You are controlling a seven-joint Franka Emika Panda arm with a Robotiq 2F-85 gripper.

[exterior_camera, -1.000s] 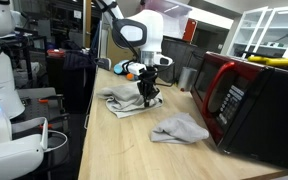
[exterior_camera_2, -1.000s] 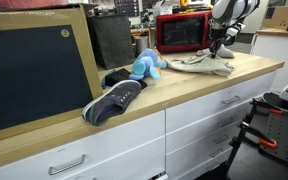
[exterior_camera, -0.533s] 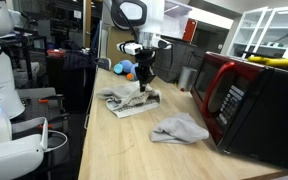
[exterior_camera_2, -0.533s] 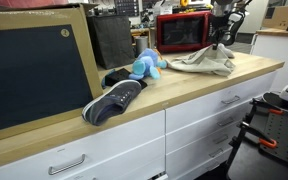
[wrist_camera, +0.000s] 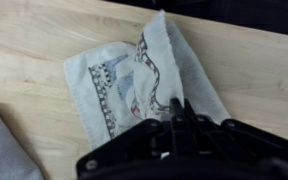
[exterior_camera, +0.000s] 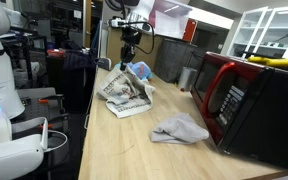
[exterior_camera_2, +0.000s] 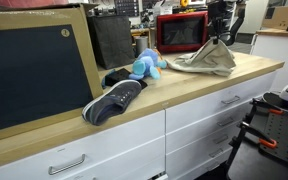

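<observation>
Nearest on the counter (exterior_camera: pixel 114 150) lies a crumpled grey rag (exterior_camera: pixel 179 128), just beside the red microwave (exterior_camera: pixel 254 100). Further along, the patterned cloth (exterior_camera: pixel 124 92) stands peaked like a tent. Its top is pinched in the closed gripper (exterior_camera: pixel 130 62) and its lower edges rest on the wood. In the wrist view the fingers clamp its fold. Just behind the cloth sits a blue plush toy (exterior_camera: pixel 142 70).
</observation>
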